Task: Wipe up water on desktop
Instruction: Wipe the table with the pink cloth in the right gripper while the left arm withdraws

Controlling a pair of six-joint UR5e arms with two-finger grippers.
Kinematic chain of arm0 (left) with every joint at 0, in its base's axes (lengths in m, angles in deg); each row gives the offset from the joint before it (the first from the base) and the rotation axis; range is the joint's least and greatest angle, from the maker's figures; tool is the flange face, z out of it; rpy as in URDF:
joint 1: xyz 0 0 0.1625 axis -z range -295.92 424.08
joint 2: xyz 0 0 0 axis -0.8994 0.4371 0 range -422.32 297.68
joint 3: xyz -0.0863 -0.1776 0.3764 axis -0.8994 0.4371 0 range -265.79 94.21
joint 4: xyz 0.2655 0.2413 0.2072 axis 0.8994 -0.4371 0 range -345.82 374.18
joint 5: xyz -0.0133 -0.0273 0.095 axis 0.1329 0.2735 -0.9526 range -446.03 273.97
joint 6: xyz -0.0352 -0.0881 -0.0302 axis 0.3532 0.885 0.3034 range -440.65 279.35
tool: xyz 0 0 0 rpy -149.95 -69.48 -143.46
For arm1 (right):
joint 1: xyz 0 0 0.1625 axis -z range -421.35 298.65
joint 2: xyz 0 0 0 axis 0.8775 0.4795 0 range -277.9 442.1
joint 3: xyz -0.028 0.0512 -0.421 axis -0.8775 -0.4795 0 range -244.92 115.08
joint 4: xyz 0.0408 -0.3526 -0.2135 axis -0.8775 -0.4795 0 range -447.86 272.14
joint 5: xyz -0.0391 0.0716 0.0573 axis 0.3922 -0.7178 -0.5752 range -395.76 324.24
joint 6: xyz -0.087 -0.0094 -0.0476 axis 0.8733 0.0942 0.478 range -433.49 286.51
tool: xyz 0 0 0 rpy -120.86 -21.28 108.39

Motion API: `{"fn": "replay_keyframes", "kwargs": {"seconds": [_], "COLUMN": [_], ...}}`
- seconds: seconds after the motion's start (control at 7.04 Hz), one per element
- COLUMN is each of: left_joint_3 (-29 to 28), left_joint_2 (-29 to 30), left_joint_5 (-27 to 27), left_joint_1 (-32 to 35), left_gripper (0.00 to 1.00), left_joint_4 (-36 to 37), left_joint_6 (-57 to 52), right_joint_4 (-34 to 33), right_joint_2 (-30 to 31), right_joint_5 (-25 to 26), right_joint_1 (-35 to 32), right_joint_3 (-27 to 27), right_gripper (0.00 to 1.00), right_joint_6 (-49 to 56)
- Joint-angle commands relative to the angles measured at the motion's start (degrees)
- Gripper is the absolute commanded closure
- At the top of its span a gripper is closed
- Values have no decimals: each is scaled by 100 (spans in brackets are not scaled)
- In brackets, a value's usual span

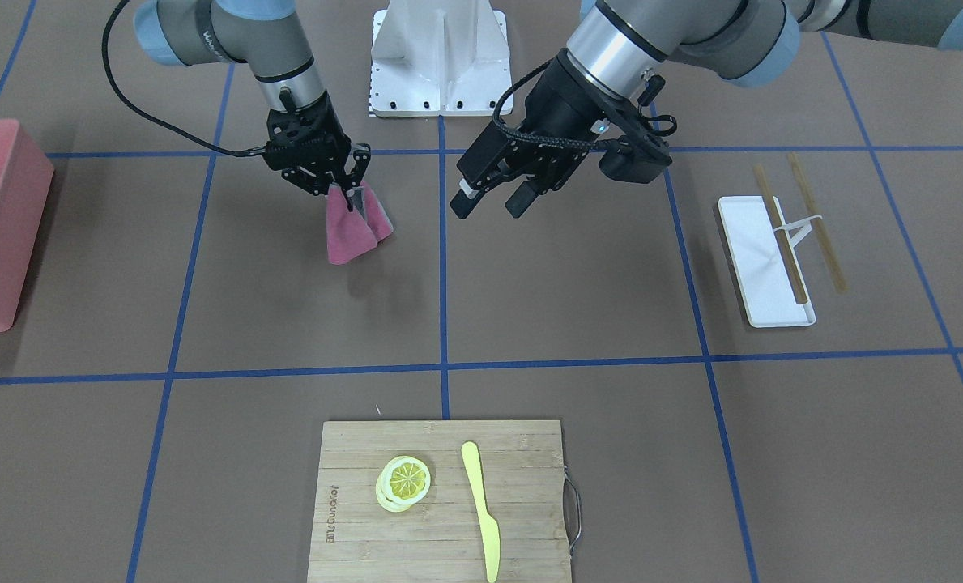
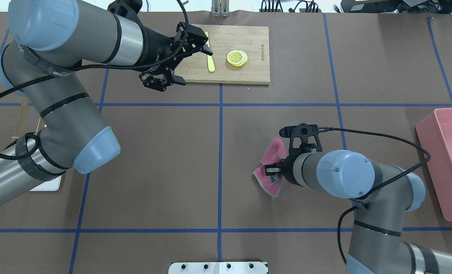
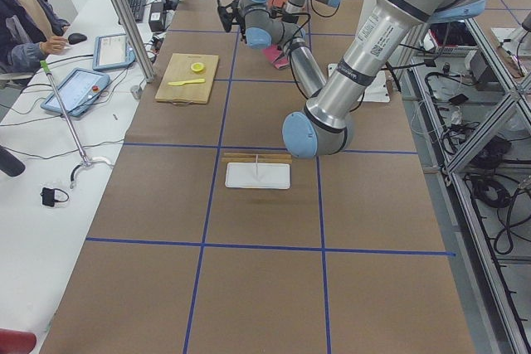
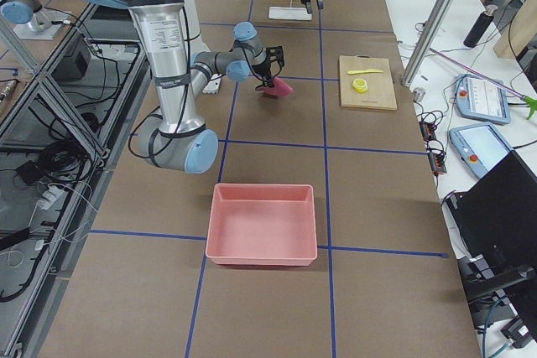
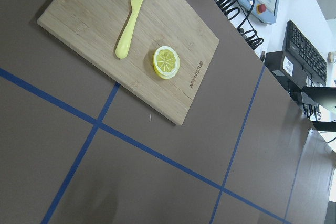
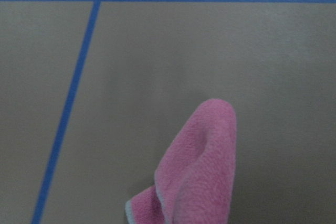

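On the bamboo cutting board [image 1: 368,534], near the operator-side edge of the table [image 1: 578,308], lie a lemon slice [image 1: 404,482] and a yellow knife [image 1: 481,510]. Robot-ward of the board, the right tool [image 1: 350,194] pinches a pink cloth [image 1: 351,235], and the left tool [image 1: 489,206] hangs with its jaws apart. A white rack [image 1: 752,251] bearing two wooden bars and a pink bin [image 4: 260,228] flank the board, well apart from it, with bare table between.

Both arms are grey tubes with pale-blue joint caps and bright silver wrist rings. The left arm [image 2: 58,110] carries black straps and a braided black cable [image 2: 96,67]; the right arm [image 2: 343,175] trails a thinner cable [image 2: 393,139]. The left gripper [image 1: 489,204] and right gripper [image 1: 350,194] are black. At twelve o'clock in the front-facing view stands a white base bracket [image 1: 441,89] with dark screws.
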Motion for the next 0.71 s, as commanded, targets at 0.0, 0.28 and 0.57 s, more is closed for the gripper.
{"fn": "replay_keyframes", "kwargs": {"seconds": [0.0,0.28,0.57], "left_joint_3": [11,63,134], "left_joint_2": [-13,-82,-214], "left_joint_5": [3,3,3], "left_joint_1": [-2,7,42], "left_gripper": [3,3,3], "left_joint_4": [5,5,-4], "left_joint_6": [3,-6,-93], "right_joint_4": [-359,-359,-1065], "right_joint_2": [1221,1737,621], "right_joint_5": [-762,-807,-789], "right_joint_1": [-665,-973,-843], "right_joint_3": [601,594,288], "right_gripper": [100,100,100], "right_joint_6": [718,1299,1118]}}
